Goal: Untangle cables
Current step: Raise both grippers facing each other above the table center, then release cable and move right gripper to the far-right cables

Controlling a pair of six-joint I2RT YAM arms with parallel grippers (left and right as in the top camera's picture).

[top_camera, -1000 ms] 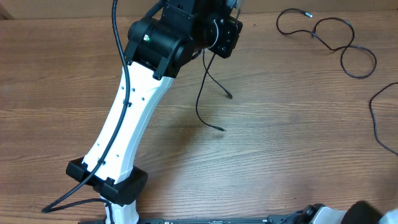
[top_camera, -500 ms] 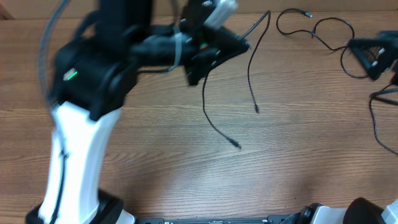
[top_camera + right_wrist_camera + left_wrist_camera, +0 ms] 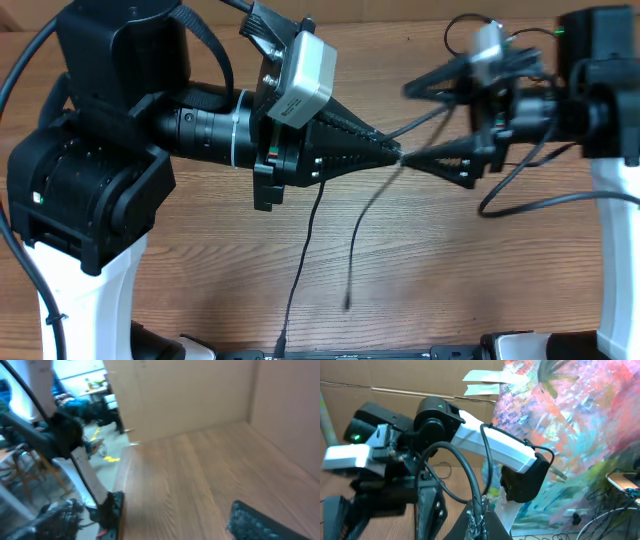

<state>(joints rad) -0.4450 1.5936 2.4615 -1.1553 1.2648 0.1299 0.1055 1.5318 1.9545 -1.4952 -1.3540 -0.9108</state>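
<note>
My left gripper [image 3: 393, 155] is pinched shut on the cables [image 3: 351, 255], with strands dangling toward 6 o'clock over the table [image 3: 500, 290]. The right gripper [image 3: 407, 128] faces it from 3 o'clock, jaws wide apart. Its arm partly covers more loops at 2 o'clock.

The wooden table [image 3: 480, 290] is light brown, its grain running left to right. Toward its far right, a loop of the cables [image 3: 447, 30] lies on the wood, largely covered. Two more strands [image 3: 352, 255] hang over the middle; whether their ends touch the table cannot be told.
</note>
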